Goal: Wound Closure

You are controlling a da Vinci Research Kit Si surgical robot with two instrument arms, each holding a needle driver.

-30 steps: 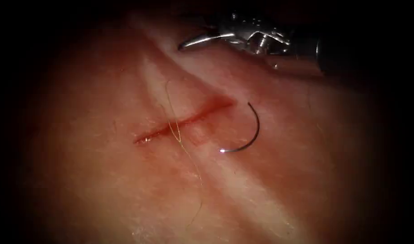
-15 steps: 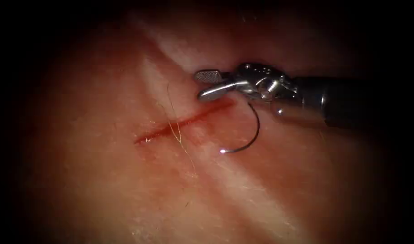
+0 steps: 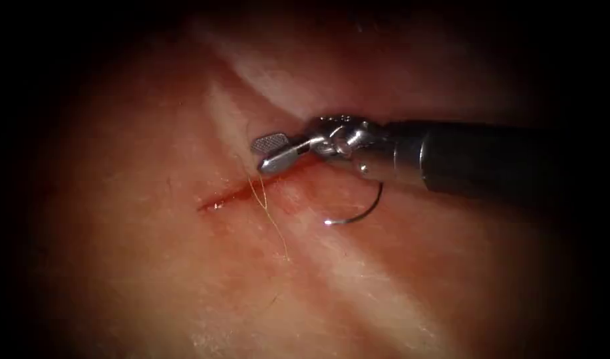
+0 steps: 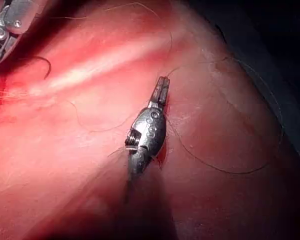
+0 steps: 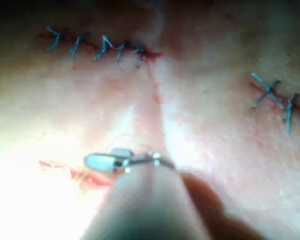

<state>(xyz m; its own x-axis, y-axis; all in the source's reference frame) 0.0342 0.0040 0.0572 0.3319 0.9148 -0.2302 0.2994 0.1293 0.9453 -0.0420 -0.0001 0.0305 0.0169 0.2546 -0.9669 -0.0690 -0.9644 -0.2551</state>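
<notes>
**Closing in on the cut, jaws empty**

Reaching in from the right, the right tool [image 3: 268, 151] has come down and leftward over the last second; its parted jaws, holding nothing, now hover over the middle of the cut [image 3: 248, 191] in the tissue [image 3: 152, 266]. The needle [image 3: 361, 211] lies loose on the surface to the right of the cut, unmoved and ungripped, its upper curve passing behind the tool's shaft. A pale thread [image 3: 268, 209] crosses the cut near the jaw tips. The left tool [image 4: 161, 91] rests with jaws together on the tissue well away, apparently gripping thread at its tips. No stitch closes this cut yet.
</notes>
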